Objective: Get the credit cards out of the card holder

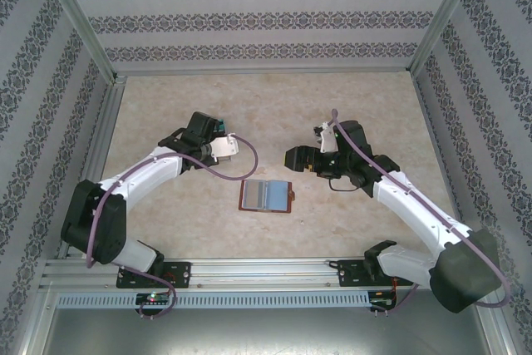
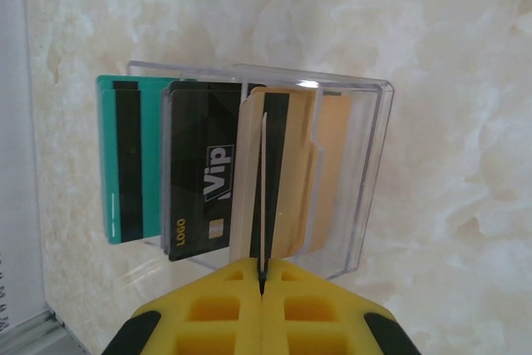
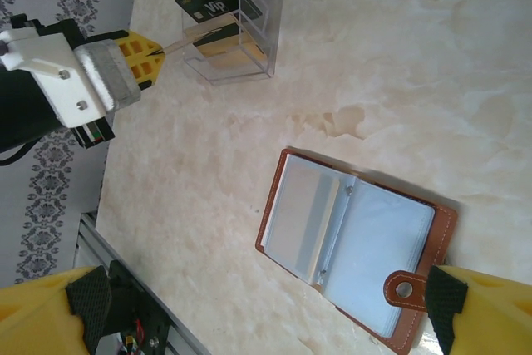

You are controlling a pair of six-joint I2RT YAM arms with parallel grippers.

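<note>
The marbled beige worktop [image 1: 166, 106] carries a clear plastic box [image 2: 370, 172], and everything else is placed from that box.

The left arm [image 1: 137, 176] reaches in from the near-left side of the box. Its left gripper [image 2: 263, 270] sits just in front of the box's open side. The jaws are pressed fully together, with only the thin edge of a tan-yellow card [image 2: 263, 197] between the yellow fingers [image 2: 224, 305]. The card is pinched at its near end and stands on edge in the left wrist view. Its far end reaches the right-hand part of the box, where tan-yellow plastic with a dark stripe shows behind the clear wall. Whether it already rests inside there cannot be told.

The right arm [image 1: 416, 205] comes in from the near right of the box. Its right gripper [image 3: 266, 297] is well apart from the box, with the jaws spread as wide as they go and nothing between them.

The card holder [image 3: 357, 247] lies flat and open on the worktop, on the near-right side of the box and clear of it, under the right gripper's camera. It shows a brown rim and two blue-grey sleeve pages. Its snap tab [image 3: 403, 288] lies well below the yellow fingers of the right gripper, clear of them.

Inside the box, a black card marked "Vip" [image 2: 204, 180] stands in the middle. A teal card [image 2: 125, 164] with a dark stripe stands at the left end.
</note>
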